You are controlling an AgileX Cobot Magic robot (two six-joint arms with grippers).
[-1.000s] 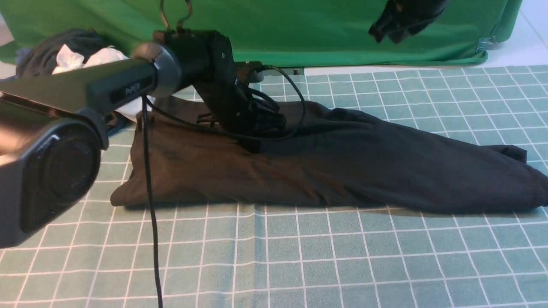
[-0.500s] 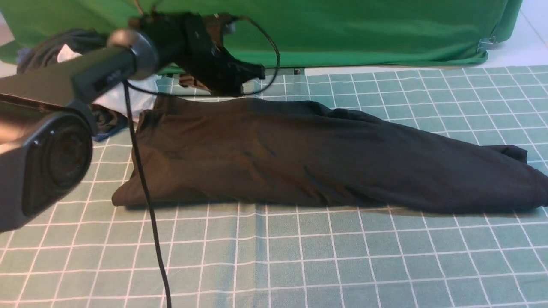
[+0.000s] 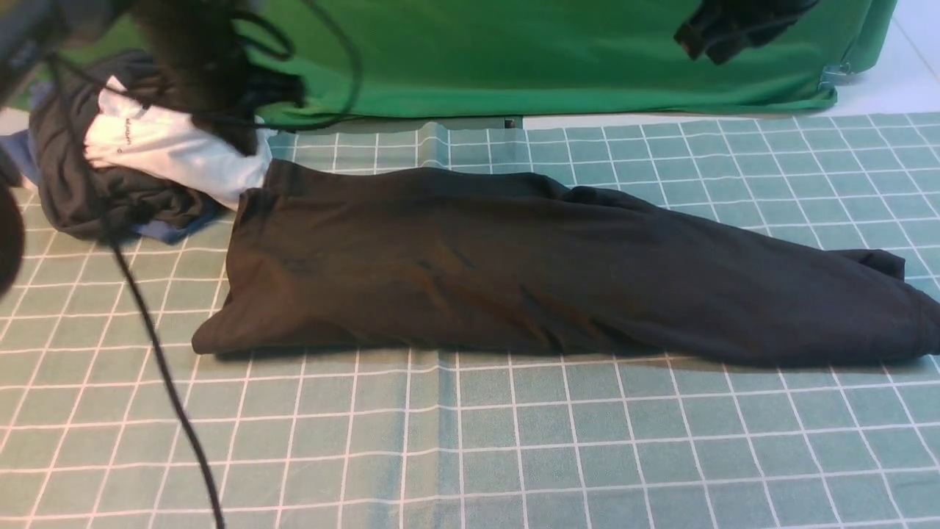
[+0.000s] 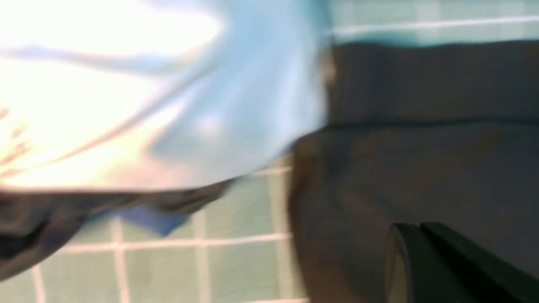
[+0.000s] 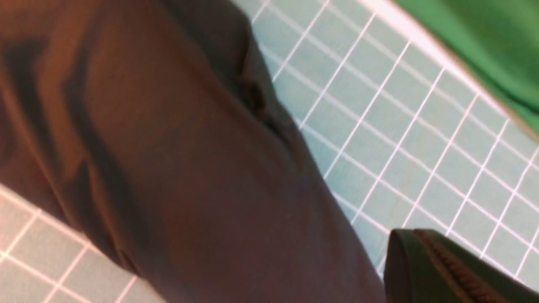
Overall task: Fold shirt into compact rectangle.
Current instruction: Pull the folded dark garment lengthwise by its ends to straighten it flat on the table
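The black shirt lies on the checked mat as a long folded strip, running from the back left to the right edge; no print or label shows. It also shows in the right part of the left wrist view and the left part of the right wrist view. My left gripper is a motion-blurred dark shape raised above the shirt's back-left corner. Its fingers are pressed together with nothing between them. My right gripper hangs high at the back right, clear of the shirt. Its fingers are shut and empty.
A dark grey garment bunched with a white one sits at the back left, touching the shirt's corner. The green backdrop cloth hangs behind. My left arm's black cable trails over the green checked mat.
My left arm has lifted off the middle of the shirt and swung up and back to the left. The shirt lies flatter there. The right gripper shows a little further right.
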